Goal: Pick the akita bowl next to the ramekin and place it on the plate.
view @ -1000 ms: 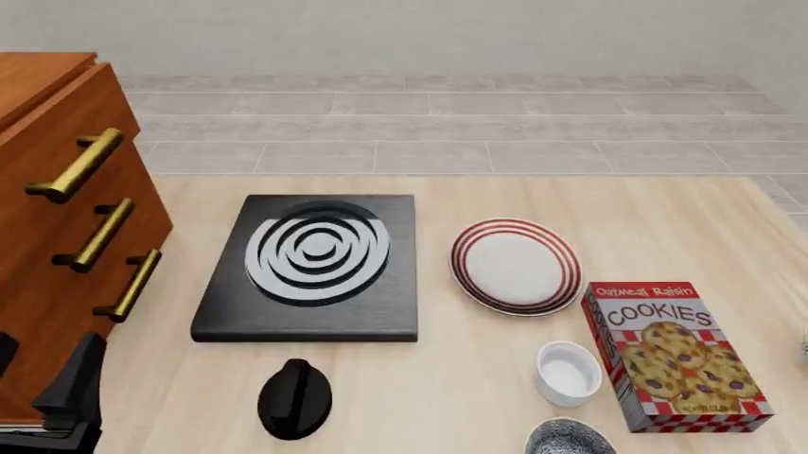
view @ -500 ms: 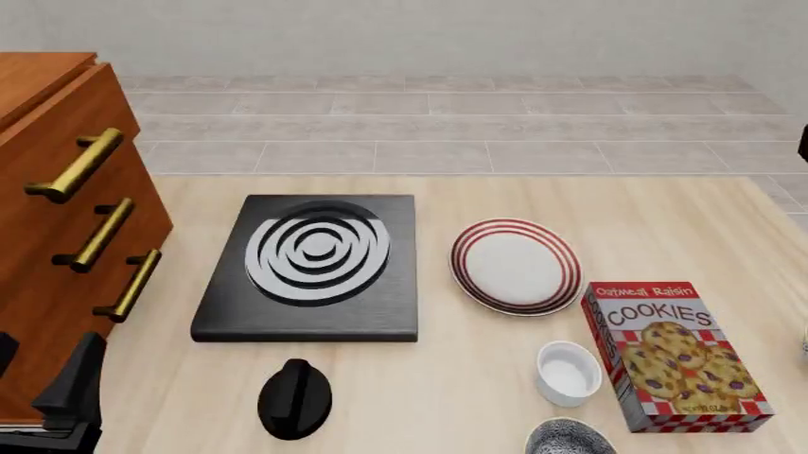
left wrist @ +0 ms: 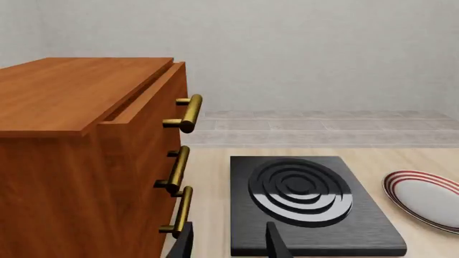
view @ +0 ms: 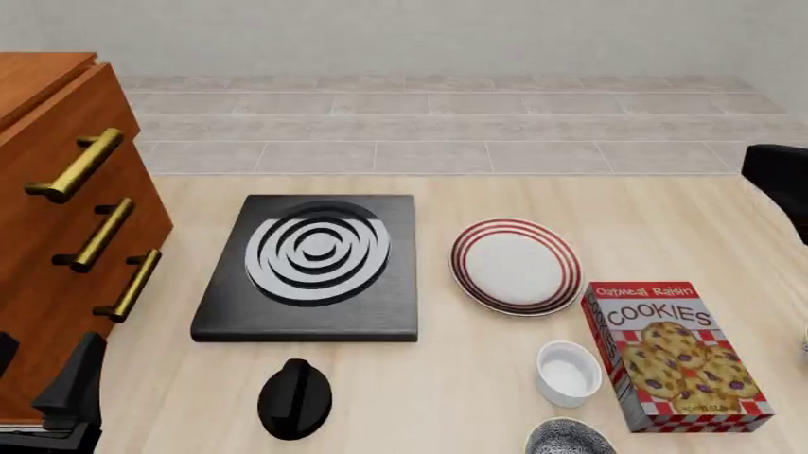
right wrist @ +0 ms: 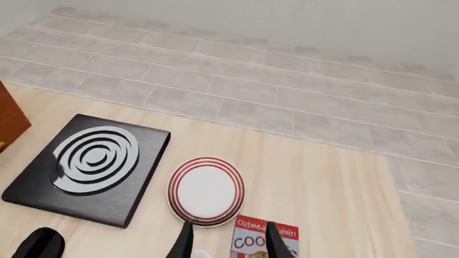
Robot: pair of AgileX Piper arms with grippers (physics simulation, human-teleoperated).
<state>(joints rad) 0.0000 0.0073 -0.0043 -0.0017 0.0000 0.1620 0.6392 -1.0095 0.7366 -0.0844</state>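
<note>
The akita bowl [view: 569, 440], speckled grey inside, sits at the table's near edge, half cut off by the front view. Just beyond it stands the white ramekin [view: 569, 372]. The red-ringed plate [view: 516, 266] lies further back, also seen as plate [right wrist: 206, 190] and plate [left wrist: 427, 196]. My right gripper [right wrist: 227, 244] is open and empty, high above the table, looking down over the plate; its arm [view: 781, 180] shows at the right edge. My left gripper [left wrist: 229, 247] is open and empty, low beside the cabinet at the near left.
A black square stove [view: 312, 265] with white rings lies left of the plate. A black rounded object [view: 294, 398] rests in front of it. A cookies box [view: 673, 357] lies right of the ramekin. A wooden drawer cabinet [view: 63, 236] fills the left side.
The right arm has come further into the front view at the right edge. The left arm and all objects have not moved.
</note>
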